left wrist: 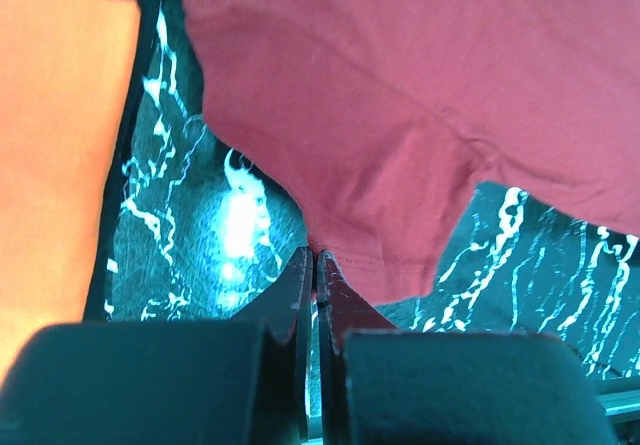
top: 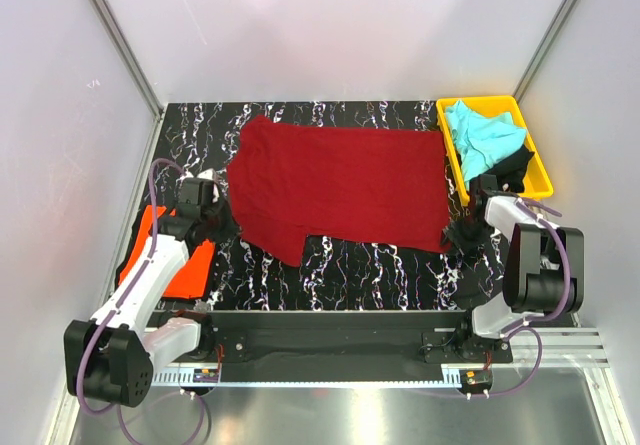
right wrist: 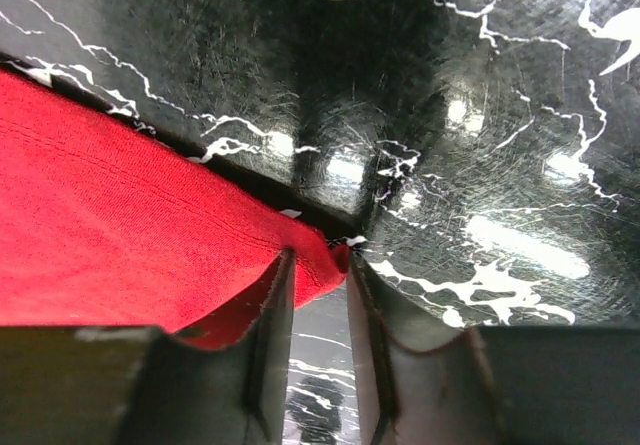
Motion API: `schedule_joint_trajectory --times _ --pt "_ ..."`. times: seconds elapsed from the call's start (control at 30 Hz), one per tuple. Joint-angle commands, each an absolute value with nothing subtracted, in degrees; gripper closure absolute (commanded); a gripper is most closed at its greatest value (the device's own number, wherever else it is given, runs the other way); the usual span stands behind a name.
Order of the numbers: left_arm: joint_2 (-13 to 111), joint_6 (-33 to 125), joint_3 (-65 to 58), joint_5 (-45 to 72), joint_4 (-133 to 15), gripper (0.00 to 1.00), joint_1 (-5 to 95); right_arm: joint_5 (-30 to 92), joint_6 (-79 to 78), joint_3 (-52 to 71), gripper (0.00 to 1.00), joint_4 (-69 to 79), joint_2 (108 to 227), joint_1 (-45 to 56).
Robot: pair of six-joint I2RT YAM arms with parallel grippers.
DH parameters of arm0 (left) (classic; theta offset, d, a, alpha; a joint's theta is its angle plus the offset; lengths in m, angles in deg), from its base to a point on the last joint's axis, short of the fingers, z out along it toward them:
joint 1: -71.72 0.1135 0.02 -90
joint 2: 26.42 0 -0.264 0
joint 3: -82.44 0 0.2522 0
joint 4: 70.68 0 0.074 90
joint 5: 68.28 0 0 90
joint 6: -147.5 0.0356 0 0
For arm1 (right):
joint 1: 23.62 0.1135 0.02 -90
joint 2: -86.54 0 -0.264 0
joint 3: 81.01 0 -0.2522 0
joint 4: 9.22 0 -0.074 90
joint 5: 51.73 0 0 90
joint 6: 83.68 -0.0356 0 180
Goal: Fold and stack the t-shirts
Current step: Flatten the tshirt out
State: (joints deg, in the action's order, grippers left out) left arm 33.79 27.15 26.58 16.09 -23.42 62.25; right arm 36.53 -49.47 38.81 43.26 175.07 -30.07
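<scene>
Left claw [left wrist: 315, 265]: clenched, fingertips pressed together with no gap, tips touching the hem of the red tee's [top: 340, 180] near-left sleeve; whether cloth is pinched between them cannot be told. Right claw [right wrist: 320, 257]: released, the 2 fingers standing apart and low over the table [top: 380, 265], with the red tee's near-right corner lying in the gap and resting against 1 finger. The hem at that corner is slightly bunched. The red tee lies spread flat across the middle of the table, 1 sleeve projecting toward the near-left, its long edges roughly parallel to the table's near edge. The orange tee [top: 193, 267] lies flat to the left of the red tee, just beside the near-left sleeve but apart from it, partly under the left arm. The yellow tray [top: 480, 101] stands just beside the red tee's far-right corner. It holds 2 crumpled tees: turquoise [top: 485, 135] at the end farther from the red tee's near-right corner, black [top: 518, 165] at the nearer end.
</scene>
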Motion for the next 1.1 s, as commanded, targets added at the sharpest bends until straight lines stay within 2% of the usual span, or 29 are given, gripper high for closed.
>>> schedule_joint_trajectory --times 0.0,0.1,0.13,0.2,0.33,0.5,0.63,0.83,1.07 --pt "33.1 28.6 22.5 15.2 -25.2 1.0 62.3 39.5 -47.7 39.0 0.72 37.6 180.5 -30.1" --pt "32.1 28.7 21.8 15.8 -25.1 1.0 62.3 38.9 -46.1 39.3 0.81 37.5 180.5 -30.1" --pt "31.7 28.7 21.7 15.9 -25.1 1.0 62.3 38.6 -45.8 39.3 0.91 37.3 180.2 -30.1" --pt "30.8 28.8 21.1 16.4 -25.1 1.0 62.2 38.4 -44.1 39.1 1.0 37.5 179.4 -30.1" --pt "29.7 28.6 19.2 18.4 -25.1 1.0 62.2 33.4 -41.7 38.6 1.0 38.8 175.0 -29.9" --pt "29.5 30.2 13.7 21.5 -26.8 1.0 62.3 33.2 -36.2 34.4 1.0 46.6 164.9 -29.1" --pt "30.1 33.8 5.0 24.0 -28.6 1.0 62.3 31.9 -31.6 30.0 1.0 52.3 158.7 -28.5" --pt "29.6 39.6 -6.0 17.3 -33.3 1.0 62.2 30.5 -25.1 22.2 1.0 62.0 149.7 -27.0" --pt "22.4 47.2 -16.8 11.0 -39.8 1.0 62.3 25.2 -20.8 10.6 1.0 68.6 137.0 -22.2"
